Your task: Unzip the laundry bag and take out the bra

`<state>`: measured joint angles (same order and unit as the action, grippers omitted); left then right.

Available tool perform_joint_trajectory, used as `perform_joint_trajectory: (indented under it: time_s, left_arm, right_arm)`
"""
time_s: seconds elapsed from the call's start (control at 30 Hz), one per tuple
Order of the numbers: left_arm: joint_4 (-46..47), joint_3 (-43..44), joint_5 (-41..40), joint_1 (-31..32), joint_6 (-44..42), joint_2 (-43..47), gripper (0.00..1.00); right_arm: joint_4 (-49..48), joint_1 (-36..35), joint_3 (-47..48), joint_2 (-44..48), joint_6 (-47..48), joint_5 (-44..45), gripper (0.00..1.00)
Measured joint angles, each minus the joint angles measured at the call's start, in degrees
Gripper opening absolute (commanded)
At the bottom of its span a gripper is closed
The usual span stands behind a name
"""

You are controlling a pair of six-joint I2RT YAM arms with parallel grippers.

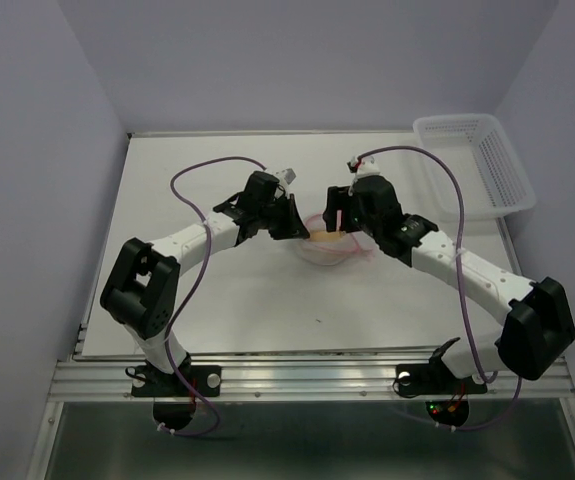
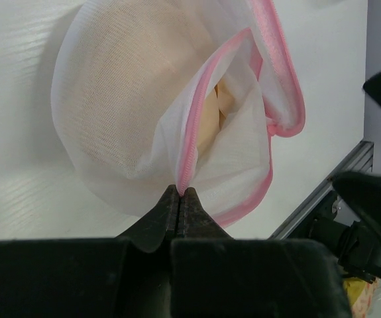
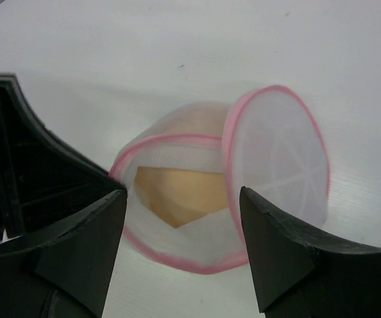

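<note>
The laundry bag (image 1: 325, 245), a round white mesh pouch with pink zipper rims, lies mid-table and stands unzipped. Its lid half (image 3: 279, 156) is flipped open to the right. The beige bra (image 3: 177, 195) shows inside the open mouth, and also in the left wrist view (image 2: 207, 122). My left gripper (image 2: 181, 192) is shut on the pink rim of the laundry bag (image 2: 110, 99) at its left side. My right gripper (image 3: 183, 202) is open, hovering just above the bag's mouth, its fingers straddling the opening.
A white plastic lattice basket (image 1: 477, 160) stands at the back right of the table. The table's aluminium front edge (image 2: 323, 192) lies near the bag in the left wrist view.
</note>
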<state>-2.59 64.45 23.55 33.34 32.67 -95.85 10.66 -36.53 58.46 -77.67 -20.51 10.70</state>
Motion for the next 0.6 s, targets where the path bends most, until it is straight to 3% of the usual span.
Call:
perform_joint_trajectory:
  time_s: [0.3,0.37,0.47,0.6]
  left_arm:
    - [-1.31,0.09,-0.90,0.00,-1.05,0.79,0.00]
    - [-1.95,0.20,-1.14,0.00,-1.14,0.79,0.00]
    - [-3.48,1.22,-2.03,0.00,-1.11,0.79,0.00]
    - [-5.75,4.76,-4.79,0.00,-0.55,0.79,0.00]
  right_arm:
    - [5.16,0.02,7.96,-12.72,6.82,10.71,0.72]
    - [6.91,0.00,7.96,-14.84,6.69,12.63,0.37]
    - [10.67,0.00,8.20,-16.55,3.54,20.61,0.26]
    - [13.66,-0.04,8.15,-13.35,-2.89,30.58,0.26]
